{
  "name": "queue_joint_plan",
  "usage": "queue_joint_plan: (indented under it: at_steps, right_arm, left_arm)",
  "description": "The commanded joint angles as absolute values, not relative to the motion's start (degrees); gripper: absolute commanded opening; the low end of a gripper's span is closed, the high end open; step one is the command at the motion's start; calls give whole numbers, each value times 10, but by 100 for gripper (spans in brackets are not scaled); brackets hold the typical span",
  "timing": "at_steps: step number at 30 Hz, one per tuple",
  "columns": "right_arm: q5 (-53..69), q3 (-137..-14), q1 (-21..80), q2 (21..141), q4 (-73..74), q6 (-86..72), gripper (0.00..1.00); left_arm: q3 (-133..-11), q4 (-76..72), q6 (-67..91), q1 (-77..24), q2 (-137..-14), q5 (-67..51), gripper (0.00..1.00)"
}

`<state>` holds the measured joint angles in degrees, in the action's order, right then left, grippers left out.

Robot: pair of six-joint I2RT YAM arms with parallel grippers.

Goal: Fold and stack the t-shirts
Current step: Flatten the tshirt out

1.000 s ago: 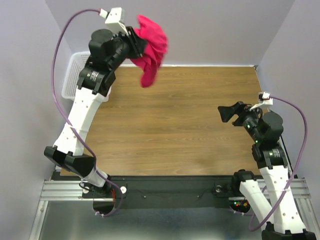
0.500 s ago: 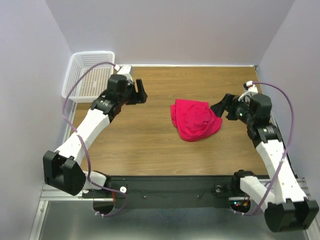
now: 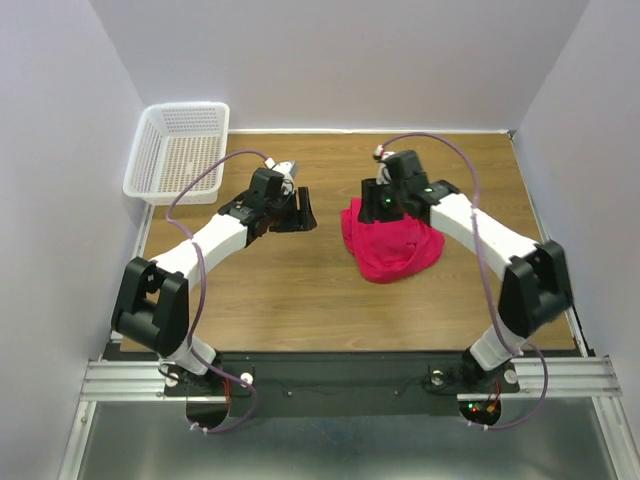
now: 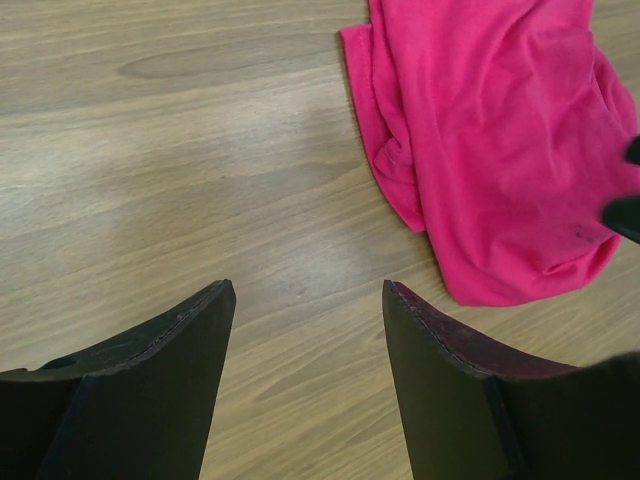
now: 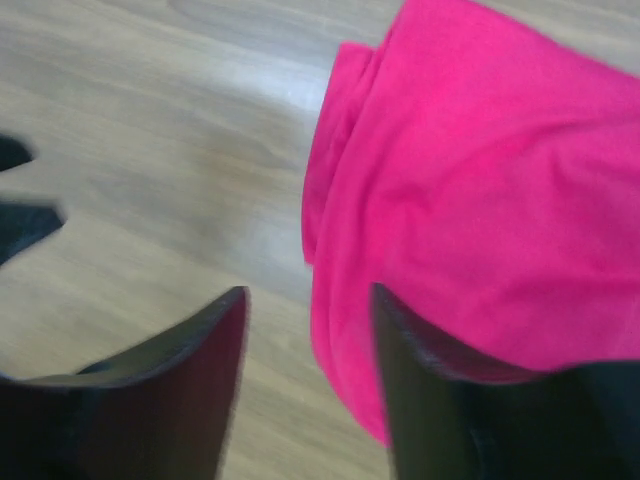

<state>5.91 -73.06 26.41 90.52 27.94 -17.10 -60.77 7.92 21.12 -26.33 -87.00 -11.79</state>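
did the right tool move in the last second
Yes. The right tool swung left, away from the table's right edge, to the t-shirt at mid-table.

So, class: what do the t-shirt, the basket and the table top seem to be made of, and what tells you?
T-shirt: soft thin cloth, matte crimson-pink; it lies crumpled in loose folds.
Basket: probably white plastic; its walls are a stiff-looking, even open mesh.
Table: wood or wood-look laminate, smooth with a faint sheen; brown grain with pale reflections, so which one stays open.
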Motion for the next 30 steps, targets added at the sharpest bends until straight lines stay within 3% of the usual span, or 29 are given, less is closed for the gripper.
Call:
queue_joint_plan:
  at_steps: [1, 11, 18, 21, 22, 24, 30]
  right_arm:
    - [-30, -824, 292, 1003, 283, -171, 52]
    - [-61, -903, 310, 1159, 282, -189, 42]
    - [-68, -920, 315, 1201, 280, -187, 37]
    - [-79, -920, 316, 1207, 281, -186, 25]
    - [-82, -919, 316, 1205, 281, -185, 11]
    - [-89, -917, 316, 1185, 282, -183, 1]
    - [-116, -961, 316, 1079, 302, -140, 1]
  left_arm:
    - [-617, 47, 208, -259, -836, -103, 72]
    - [-517, 33, 220, -250, -766, -105, 74]
    - [-497, 33, 222, -250, -735, -111, 74]
    - [-494, 33, 221, -250, -732, -110, 74]
    - [-494, 33, 222, -250, -731, -112, 74]
    - [-493, 33, 221, -250, -730, -113, 74]
    - [-496, 34, 224, -250, -719, -105, 74]
